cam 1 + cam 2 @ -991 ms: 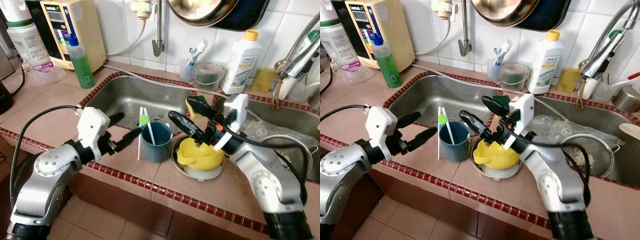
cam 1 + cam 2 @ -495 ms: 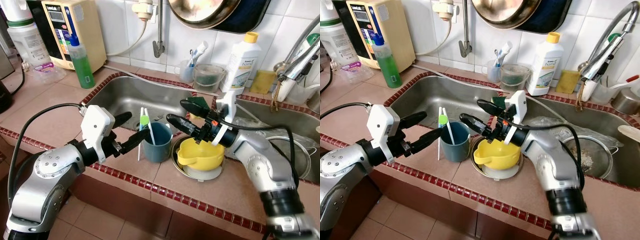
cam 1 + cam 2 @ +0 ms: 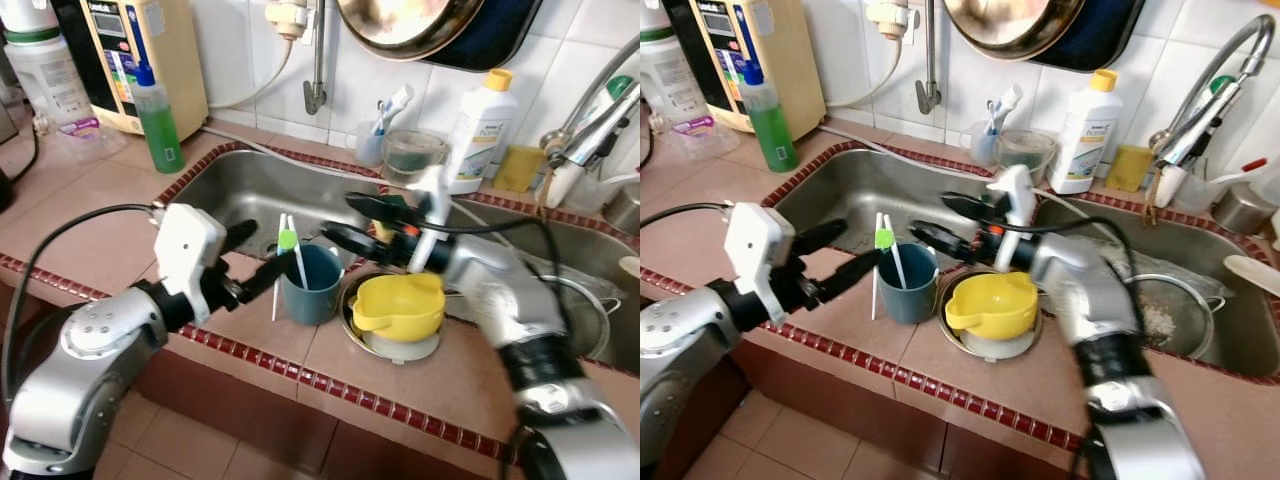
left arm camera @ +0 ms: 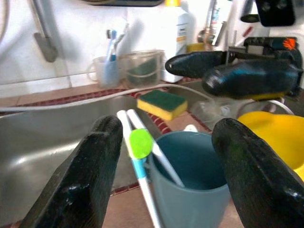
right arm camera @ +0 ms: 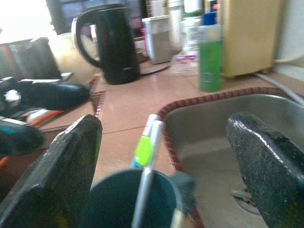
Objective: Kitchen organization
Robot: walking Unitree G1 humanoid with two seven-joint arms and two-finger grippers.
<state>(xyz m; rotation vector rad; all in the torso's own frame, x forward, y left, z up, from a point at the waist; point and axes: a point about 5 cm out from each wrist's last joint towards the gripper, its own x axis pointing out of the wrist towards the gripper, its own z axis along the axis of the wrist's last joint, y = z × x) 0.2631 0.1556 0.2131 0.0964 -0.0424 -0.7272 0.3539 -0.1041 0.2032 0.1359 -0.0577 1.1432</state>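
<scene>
A teal cup stands on the tiled counter at the sink's front rim, holding white chopsticks joined by a green clip. Right beside it, a yellow bowl sits in a metal dish. My left gripper is open just left of the cup, its fingers spread wider than the cup. My right gripper is open, hovering behind and above the cup's rim, pointing left over the sink.
The left sink basin lies behind the cup, a yellow-green sponge on its divider. A green soap bottle stands back left, a white detergent bottle back right. A strainer sits in the right basin. A black kettle stands further left.
My right gripper has swung left from above the yellow bowl to just behind the cup. The left gripper has stayed beside the cup. The camera has shifted slightly.
</scene>
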